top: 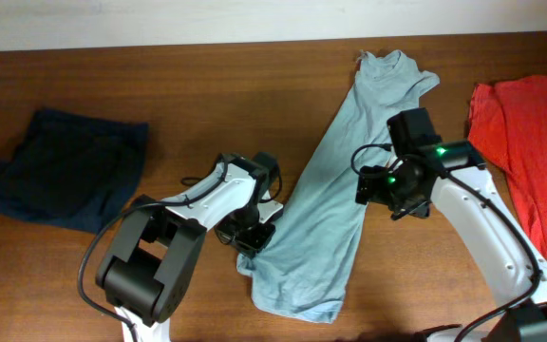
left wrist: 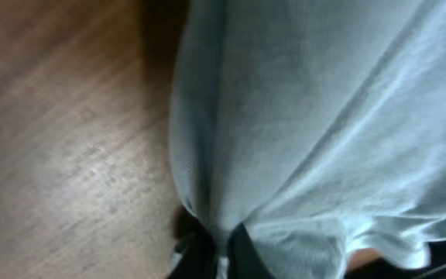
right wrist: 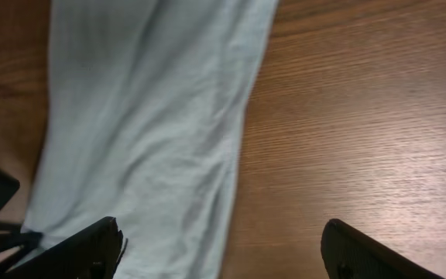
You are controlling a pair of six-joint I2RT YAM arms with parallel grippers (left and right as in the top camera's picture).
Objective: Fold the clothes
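Left end effector [left wrist: 221,260] clamped on T-shirt [top: 335,199] edge; right end effector [right wrist: 223,252] apart, straddling opposite edge.

Three soft cotton garments lay on one brown wooden table [top: 207,85]: one pale grey-blue short-sleeved T-shirt [top: 335,180], one crumpled dark navy garment [top: 69,171] well to the T-shirt's left, and one orange-red shirt [top: 535,133] to its right. Two white-and-black robot arms flanked the T-shirt: one left arm [top: 202,199] and one right arm [top: 478,214].
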